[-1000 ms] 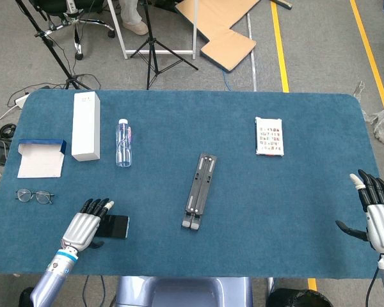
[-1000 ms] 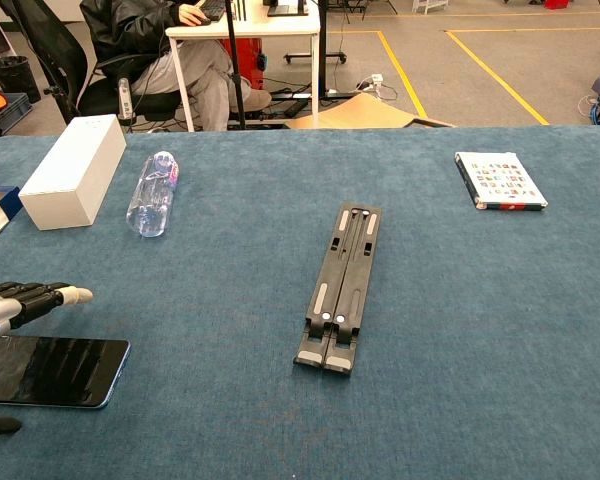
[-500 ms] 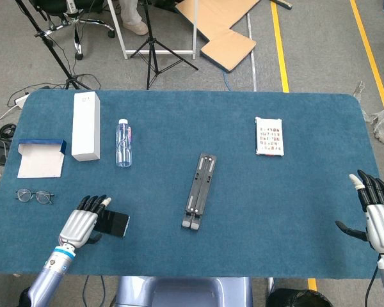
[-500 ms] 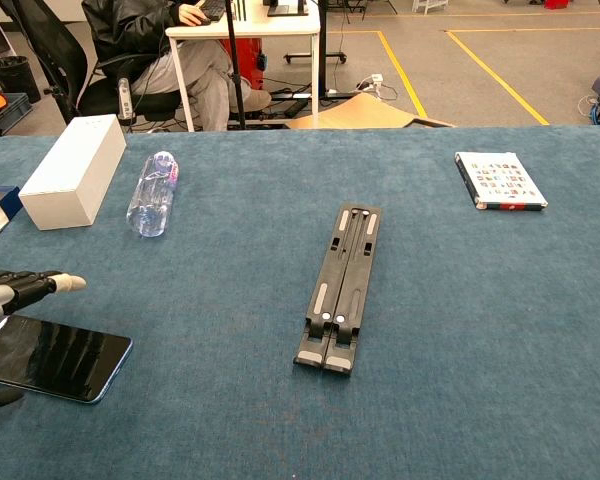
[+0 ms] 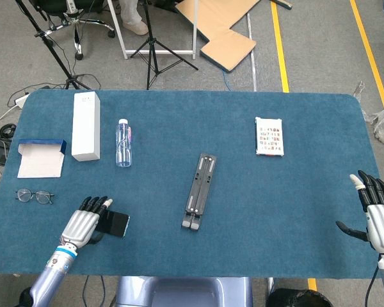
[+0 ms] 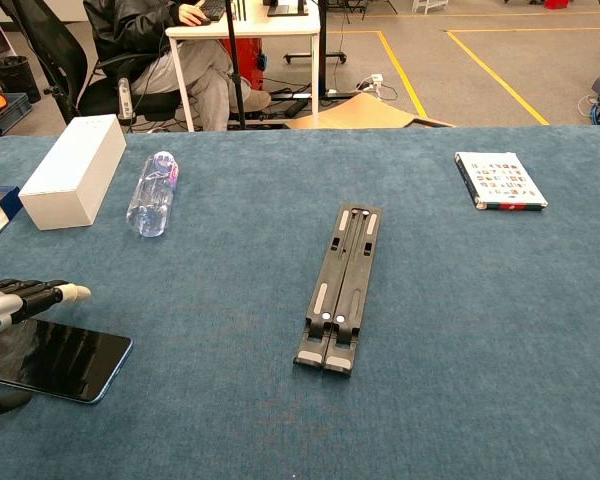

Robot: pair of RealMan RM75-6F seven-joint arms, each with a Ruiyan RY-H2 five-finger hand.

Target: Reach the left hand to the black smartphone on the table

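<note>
left hand (image 5: 83, 222) now over black smartphone (image 5: 114, 225) lower left, phone rotated slightly, fingers (image 6: 40, 294) extended, holding nothing; reach basically done

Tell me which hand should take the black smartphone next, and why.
Left. The left hand already lies over one end of the flat black smartphone at the table's near left; the right hand sits open at the far right edge.

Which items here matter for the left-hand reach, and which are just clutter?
Job:
left hand, over the phone's left end
black smartphone

Lying about:
folded black stand
water bottle, on its side
white box
open blue-and-white box
glasses
printed booklet
right hand, idle at the table's right edge
</note>
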